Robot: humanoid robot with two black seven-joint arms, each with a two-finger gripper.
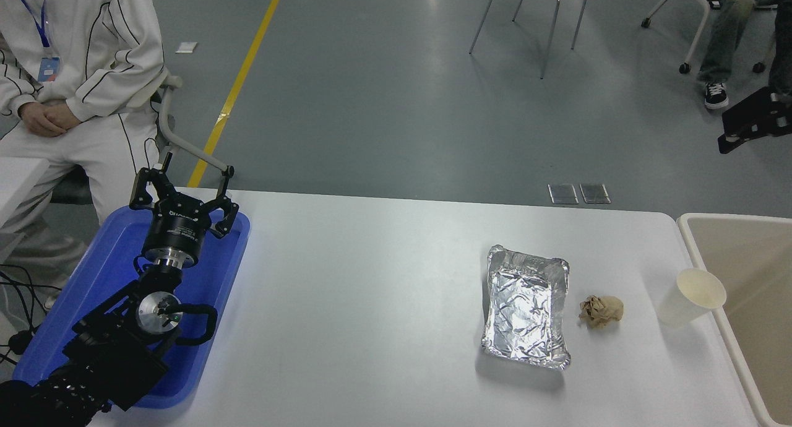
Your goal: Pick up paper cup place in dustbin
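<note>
White and tapered, the paper cup (690, 297) stands upright on the white table (383, 291) near its right edge, its cream inside showing, just beside the thick cream rim of the beige dustbin (721, 331), which runs out of the picture at the right. To the cup's left lies a crumpled brown paper ball (600, 310), and just left of that a crinkled foil tray (526, 306), open side up. The right gripper (752, 119) hangs high at the right edge, over the floor beyond the table and well apart from the cup; only part of it shows, and I cannot tell whether its fingers are spread or closed. At the lower left, the left gripper (184, 194) is parked over a blue plastic tray (213, 278), fingers spread and holding nothing. A person in white clothes (74, 74) sits at the far left, hands folded in the lap.
</note>
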